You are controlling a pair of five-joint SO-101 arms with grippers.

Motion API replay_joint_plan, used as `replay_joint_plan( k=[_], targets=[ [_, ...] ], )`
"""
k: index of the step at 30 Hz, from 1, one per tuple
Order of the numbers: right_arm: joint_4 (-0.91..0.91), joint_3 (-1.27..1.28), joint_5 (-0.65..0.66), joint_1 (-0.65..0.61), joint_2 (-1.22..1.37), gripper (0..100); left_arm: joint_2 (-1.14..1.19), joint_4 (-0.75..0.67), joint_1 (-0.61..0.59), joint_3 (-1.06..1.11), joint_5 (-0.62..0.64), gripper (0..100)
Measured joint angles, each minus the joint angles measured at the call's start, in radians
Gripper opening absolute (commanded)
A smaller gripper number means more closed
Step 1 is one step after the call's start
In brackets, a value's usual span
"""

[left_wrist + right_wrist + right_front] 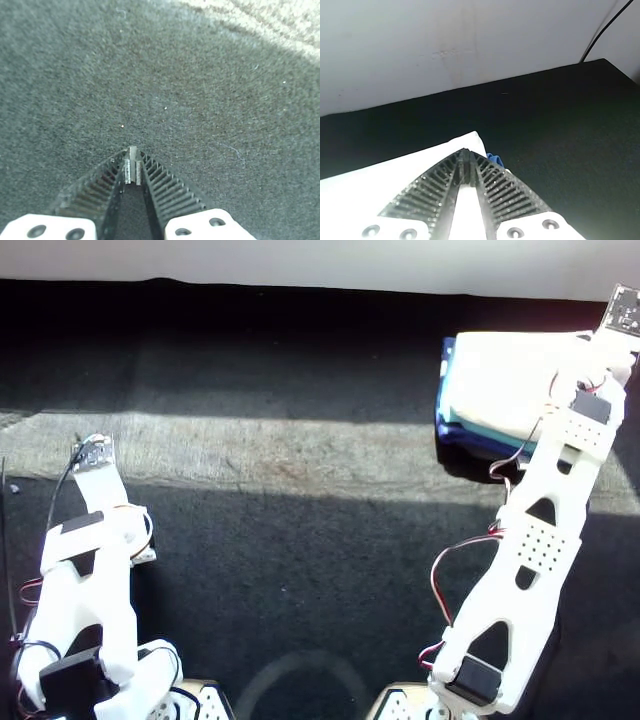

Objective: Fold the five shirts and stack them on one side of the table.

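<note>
Nearest to the lens are the black ribbed fingers of the left gripper [131, 164], pressed together with nothing between them. It hangs just over the dark grey felt table cover [210, 100] at the left side, well apart from the clothes.

The right gripper [465, 159] also has its fingers closed tip to tip. It sits over the white folded shirt [375, 185] that tops the stack of folded shirts [495, 380] in the far right corner of the table. I cannot tell whether the tips press into the cloth or only hover. No fabric shows caught between them.

Under the white layer a teal shirt edge [478, 426] and a blue shirt edge [462, 437] peek out along the near side.

These look like light, limp cotton pieces. They would sag and unfold if lifted by one point, and the layers may slide on each other. A hold would be safest low on a folded edge, pinching through all the layers, or the stack could be pushed flat from the side.

The pile lies flat, and its long axis seems to run roughly along the table's far edge. One white corner points away just beyond the right fingertips.
</note>
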Motion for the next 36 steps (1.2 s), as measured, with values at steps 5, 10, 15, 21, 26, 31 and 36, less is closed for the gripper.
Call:
replay_joint_plan(
  k=[5, 10, 15, 21, 26, 31, 36],
  targets=[
    [0.0, -0.002, 0.0, 0.003, 0.006, 0.5, 0.0, 0.0, 0.002, 0.0, 0.0, 1],
    [0.04, -0.061, 0.0, 0.005, -0.006, 0.5, 0.0, 0.0, 0.003, 0.0, 0.0, 1],
    [0.058, -0.114, -0.003, 0.005, -0.091, 0.5, 0.0, 0.0, 0.005, 0.0, 0.0, 1],
    [0.236, -0.123, -0.009, -0.008, -0.213, 0.5, 0.0, 0.0, 0.005, 0.0, 0.0, 1],
    [0.563, -0.123, -0.009, -0.071, -0.336, 0.5, 0.0, 0.0, 0.005, 0.0, 0.0, 1],
    [0.801, -0.124, -0.009, -0.158, -0.408, 0.5, 0.0, 0.0, 0.005, 0.0, 0.0, 1],
    [0.982, -0.124, -0.009, -0.241, -0.411, 0.5, 0.0, 0.0, 0.005, 0.0, 0.0, 1]
  ],
)
